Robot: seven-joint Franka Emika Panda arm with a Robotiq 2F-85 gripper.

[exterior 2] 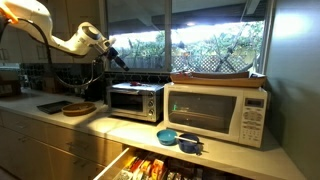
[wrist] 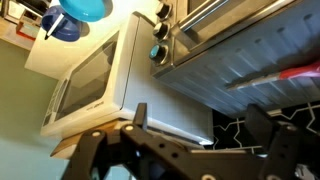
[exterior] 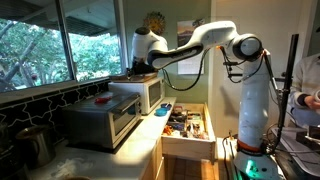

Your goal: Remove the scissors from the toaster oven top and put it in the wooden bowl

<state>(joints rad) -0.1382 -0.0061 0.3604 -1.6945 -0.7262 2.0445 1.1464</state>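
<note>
Scanning an exterior view, we saw the scissors [exterior: 103,99] lying on the toaster oven [exterior: 97,125], with the gripper [exterior: 134,68] above, not touching. In an exterior view, the wooden bowl [exterior 2: 79,108] sat beside the oven. In the wrist view, the fingers [wrist: 95,150] were spread wide, holding nothing, with the red handles at the frame edge.

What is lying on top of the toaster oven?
Red-handled scissors lie flat on the toaster oven. Their blades are too small to make out. In an exterior view the toaster oven shows its top edge-on, with the red handles still showing.
</note>
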